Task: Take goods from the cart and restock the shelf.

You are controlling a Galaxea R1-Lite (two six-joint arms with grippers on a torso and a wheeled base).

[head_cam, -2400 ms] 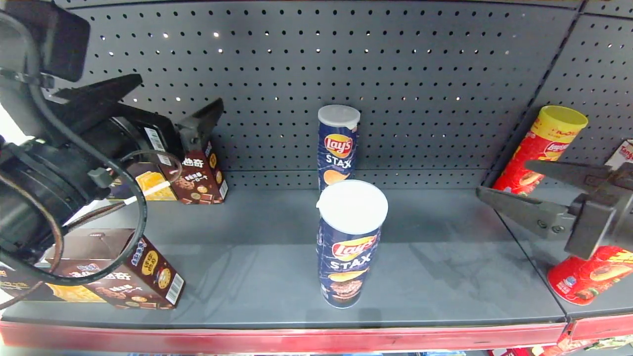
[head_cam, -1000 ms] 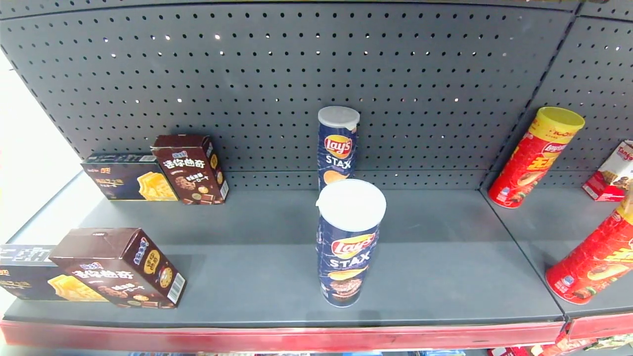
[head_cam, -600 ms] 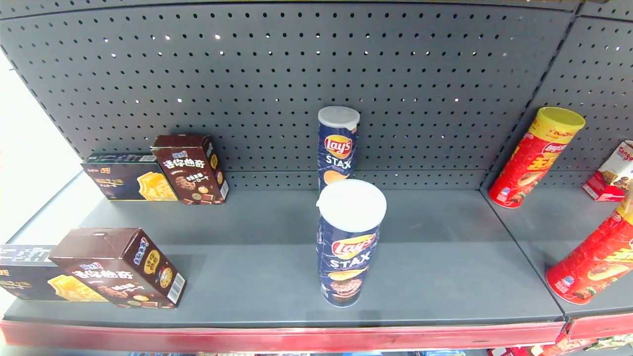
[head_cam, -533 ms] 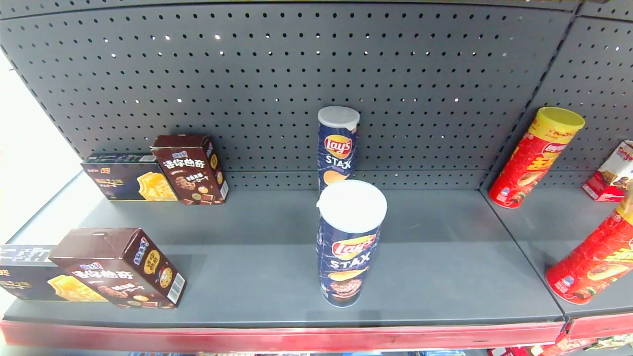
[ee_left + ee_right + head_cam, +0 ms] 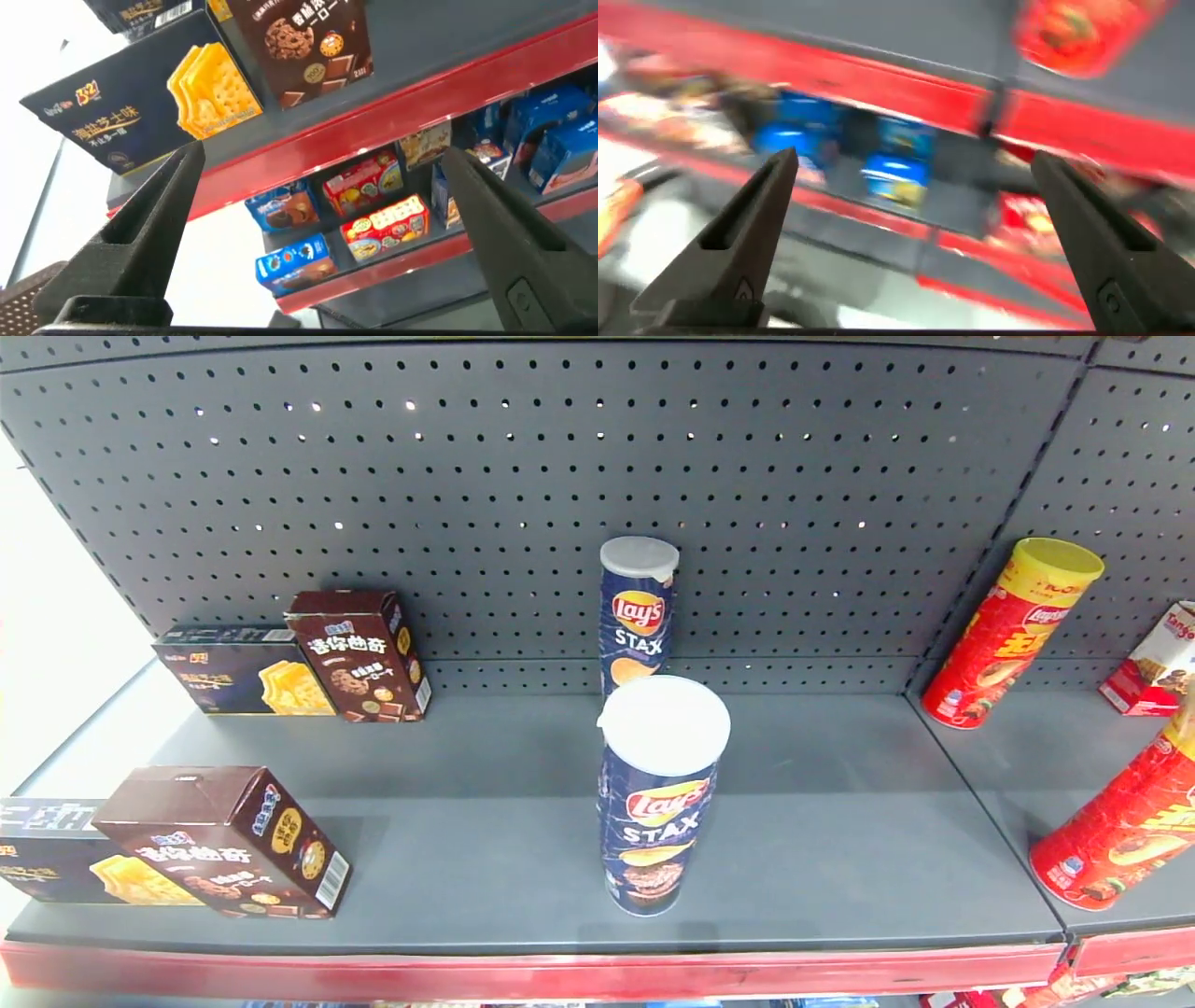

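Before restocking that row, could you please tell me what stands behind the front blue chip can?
A second blue chip can stands upright near the pegboard; the front can covers its base.

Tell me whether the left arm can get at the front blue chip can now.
Probably yes. The front blue can stands with bare shelf on both sides and nothing before it. The left gripper, open, sits low by the red shelf edge near the boxes, so it must rise first.

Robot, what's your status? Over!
Left gripper open, empty. Right gripper open, empty. Front chip can, back chip can upright on shelf. Nothing blocking.
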